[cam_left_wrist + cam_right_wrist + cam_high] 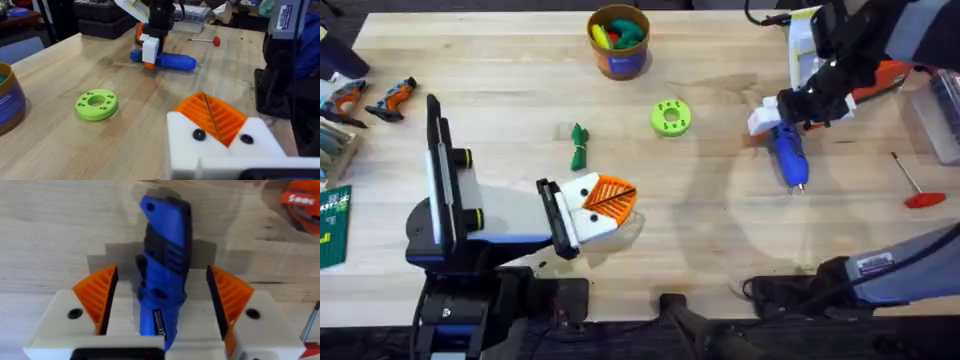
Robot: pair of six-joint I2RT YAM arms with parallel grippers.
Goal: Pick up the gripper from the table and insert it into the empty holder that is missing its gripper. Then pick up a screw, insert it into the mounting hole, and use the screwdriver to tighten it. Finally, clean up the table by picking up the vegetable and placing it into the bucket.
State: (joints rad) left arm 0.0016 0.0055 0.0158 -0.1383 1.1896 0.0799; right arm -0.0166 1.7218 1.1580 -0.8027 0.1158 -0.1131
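The blue screwdriver (790, 155) (162, 280) (172, 60) lies flat on the table at the right. My right gripper (782, 125) (161, 300) (149, 52) is down over its rear half, open, with an orange pad on either side and gaps to both. My left gripper (610, 200) (212, 117) rests low near the table's middle, shut, its two orange ribbed pads pressed together on white fingers with nothing between. The task's gripper and holder I cannot tell apart from these. The vegetable (580, 145) lies just beyond it. The bucket (618, 40) (7, 102) stands at the far middle. Screws are out of view.
A lime-green ring with holes (670, 117) (96, 104) lies between the vegetable and the screwdriver. A thin rod with a red handle (918, 185) (205, 40) lies at the right. A clear box (945, 115) sits at the right edge, small tools (370, 98) at the left edge.
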